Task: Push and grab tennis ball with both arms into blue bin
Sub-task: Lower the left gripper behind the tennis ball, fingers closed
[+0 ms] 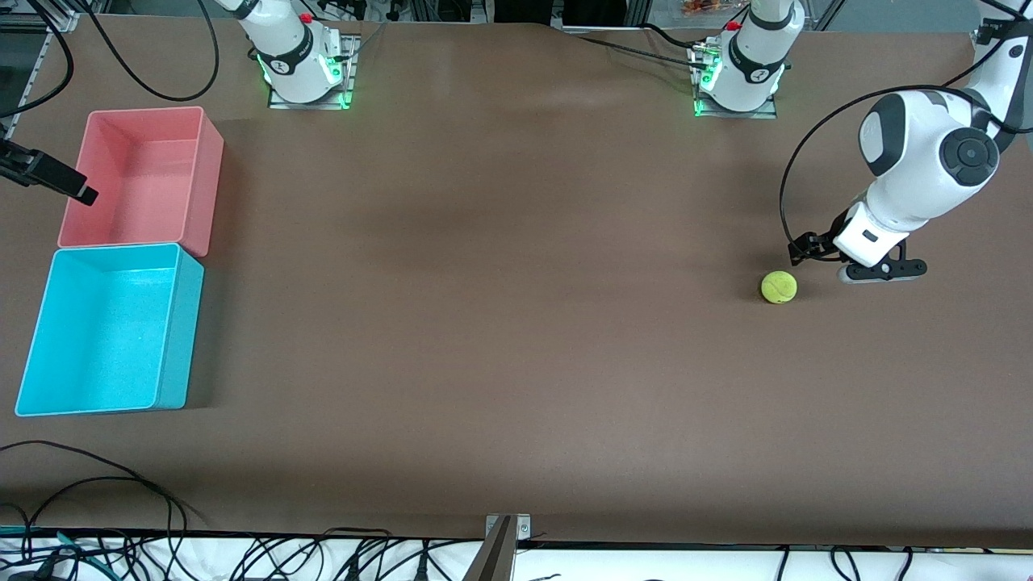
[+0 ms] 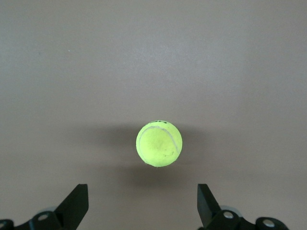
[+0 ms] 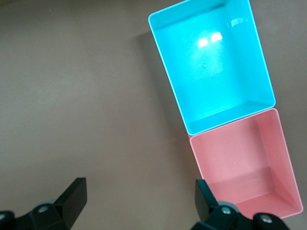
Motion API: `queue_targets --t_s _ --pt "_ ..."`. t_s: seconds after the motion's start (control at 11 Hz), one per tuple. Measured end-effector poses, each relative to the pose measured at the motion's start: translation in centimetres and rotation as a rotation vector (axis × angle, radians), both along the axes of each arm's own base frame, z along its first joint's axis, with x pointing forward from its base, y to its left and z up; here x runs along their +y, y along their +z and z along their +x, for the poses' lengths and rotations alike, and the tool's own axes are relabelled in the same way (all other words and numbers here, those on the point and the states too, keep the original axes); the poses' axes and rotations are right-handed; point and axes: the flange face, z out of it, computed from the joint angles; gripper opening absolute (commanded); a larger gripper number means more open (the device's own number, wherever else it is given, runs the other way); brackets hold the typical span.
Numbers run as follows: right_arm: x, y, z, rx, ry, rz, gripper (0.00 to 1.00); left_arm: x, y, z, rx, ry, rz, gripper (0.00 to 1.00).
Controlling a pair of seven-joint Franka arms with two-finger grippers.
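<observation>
One tennis ball [image 1: 779,286] lies beside the open left claw [image 1: 880,271], no writing legible.

1. The tabletop [image 1: 500,323] is a broad, plain brown surface that fills nearly the whole front view.
2. A tennis ball [image 1: 779,287] rests directly on it toward the left arm's end, at about 3 o'clock from the tabletop's middle, with bare brown surface all around it.
3. The blue bin [image 1: 109,329] stands on the tabletop at the right arm's end, at about 9 o'clock from the middle.
4. A pink bin [image 1: 145,177] of the same size stands touching the blue bin at its 12 o'clock, farther from the front camera.
5. Both arm bases are mounted along the tabletop's 12 o'clock edge.
</observation>
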Motion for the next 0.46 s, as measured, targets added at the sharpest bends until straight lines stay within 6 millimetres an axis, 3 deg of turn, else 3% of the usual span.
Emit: queue_targets --t_s 0.09,0.18,0.27,0.46 --pt "0.04 0.0 0.0 0.0 0.001 0.0 1.0 0.0 -0.38 0.05 0.003 0.0 -0.001 0.52" --pt "0.11 0.0 0.01 0.0 0.002 0.0 1.0 -0.01 -0.64 0.07 0.006 -0.003 -0.001 0.25" --pt "0.22 0.0 0.02 0.0 0.004 0.0 1.0 -0.02 -0.81 0.07 0.009 -0.048 -0.002 0.06" --pt "0.56 0.0 0.05 0.0 0.01 0.0 1.0 0.29 -1.15 0.04 0.018 -0.249 -0.006 0.0"
